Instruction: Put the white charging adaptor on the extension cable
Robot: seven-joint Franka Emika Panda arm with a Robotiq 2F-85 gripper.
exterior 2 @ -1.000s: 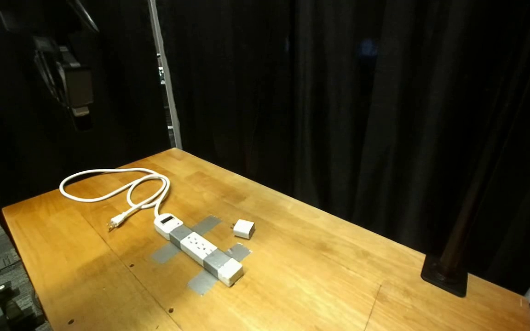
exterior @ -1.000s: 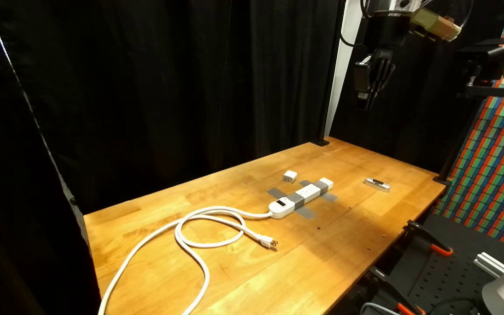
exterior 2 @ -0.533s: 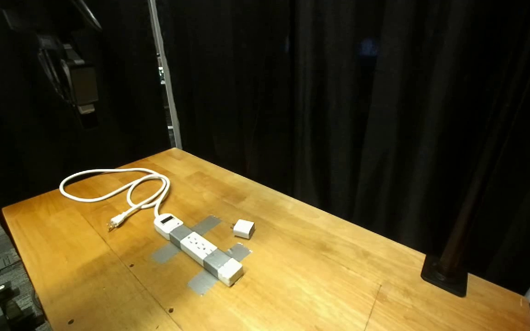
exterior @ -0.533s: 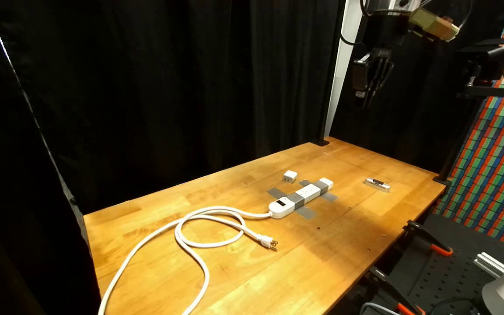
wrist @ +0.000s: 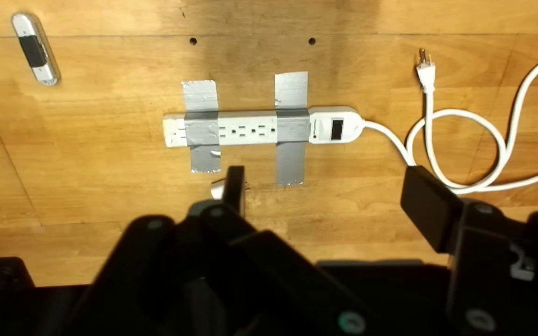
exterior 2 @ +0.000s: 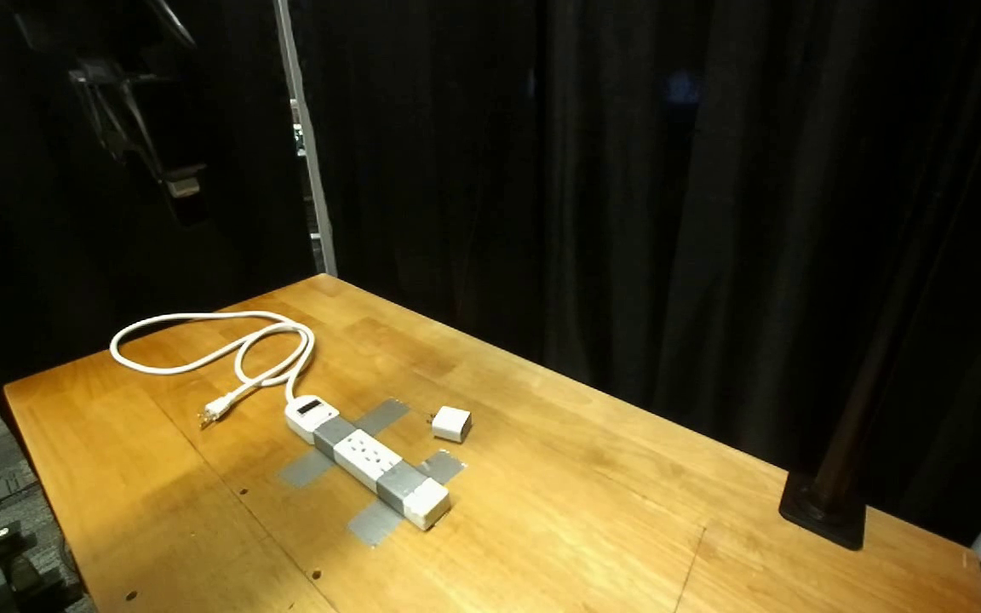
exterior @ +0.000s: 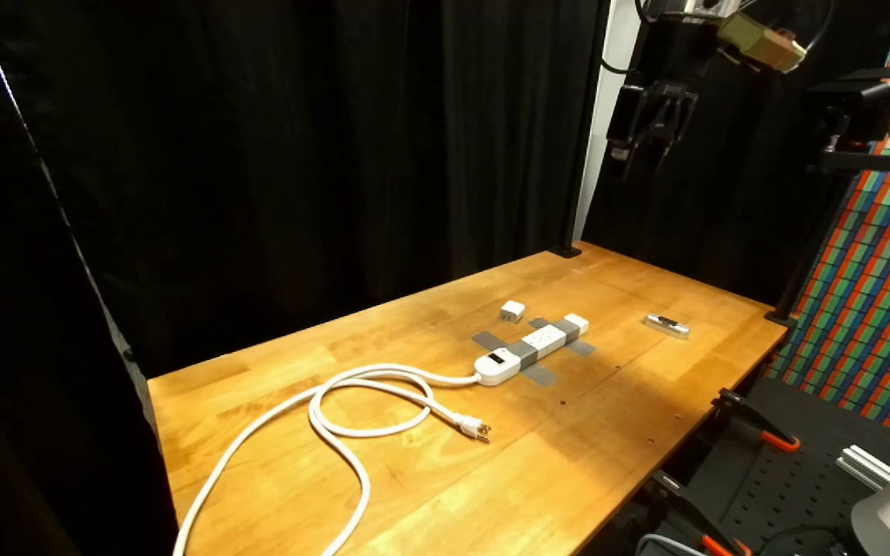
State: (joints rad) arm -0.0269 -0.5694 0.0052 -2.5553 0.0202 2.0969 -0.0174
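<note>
The white charging adaptor [exterior: 513, 311] lies on the wooden table beside the extension cable [exterior: 545, 337], apart from it, its prongs pointing sideways in an exterior view [exterior 2: 452, 423]. Grey tape holds the power strip down, sockets facing up [wrist: 269, 122]. Its white cord [exterior 2: 175, 317] loops away to a loose plug [wrist: 426, 74]. High above the table hangs my gripper [exterior: 640, 161], open, with nothing between its fingers. In the wrist view the gripper [wrist: 326, 196] spreads its fingers wide, and the left finger [wrist: 235, 186] covers most of the adaptor [wrist: 217, 191].
A small silver and dark object [wrist: 36, 49] lies off the strip's far end. At the table's back corner a black post base [exterior 2: 823, 511] stands. Clamps [exterior: 758, 421] grip the table edge near the robot base. Dark curtains hang behind the table.
My gripper's fingers have gone from together to wide apart. The hand has shifted slightly, staying high above the table. The adaptor, strip and cord have not moved.
</note>
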